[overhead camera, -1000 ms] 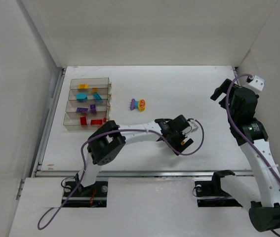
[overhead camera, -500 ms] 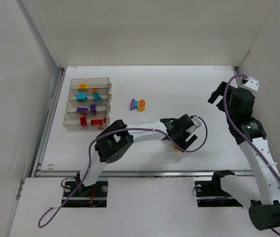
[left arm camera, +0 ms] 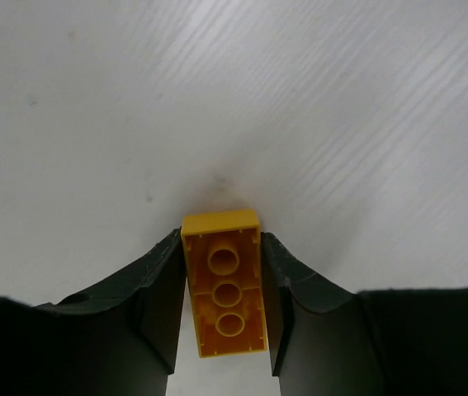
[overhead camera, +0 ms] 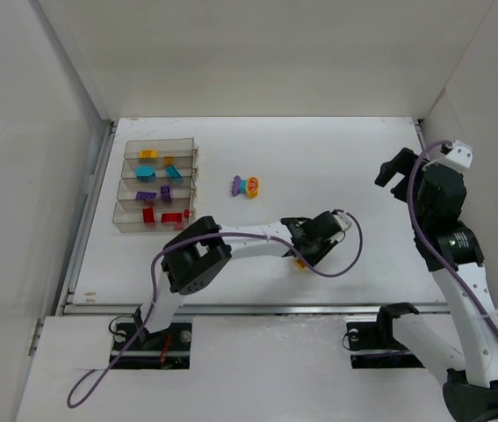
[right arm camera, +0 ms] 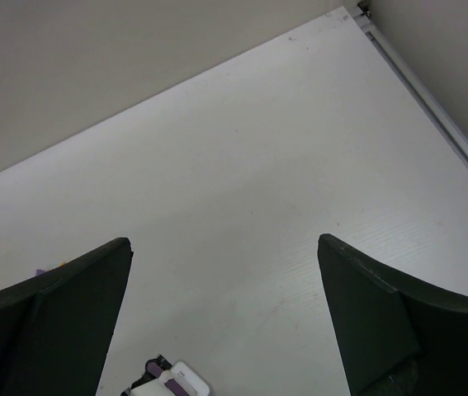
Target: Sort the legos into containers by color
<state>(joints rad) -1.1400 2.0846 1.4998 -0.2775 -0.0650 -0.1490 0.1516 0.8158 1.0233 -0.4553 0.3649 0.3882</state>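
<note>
The left gripper has its two fingers pressed on the long sides of a yellow brick. So it is closed on the brick. The brick's hollow bottom faces the wrist camera. From above, the yellow brick sits low at the table, in the near middle part, well apart from the containers. It does not look lifted yet.

The right gripper hangs up high on the right side. Its fingers are spread wide and there is nothing between them.

The containers stand at the far left. The farthest bin has yellow pieces in it. The next ones hold blue-green, purple and red pieces. A little pile of bricks waits near the middle of the table.

The step now looks like picking up the yellow brick. Next, the left arm should lift it straight up, carry it left to the farthest bin, and open only when it is right over that bin. The brick is tiny, so the hold must be firm, or it may slip out on the way.
</note>
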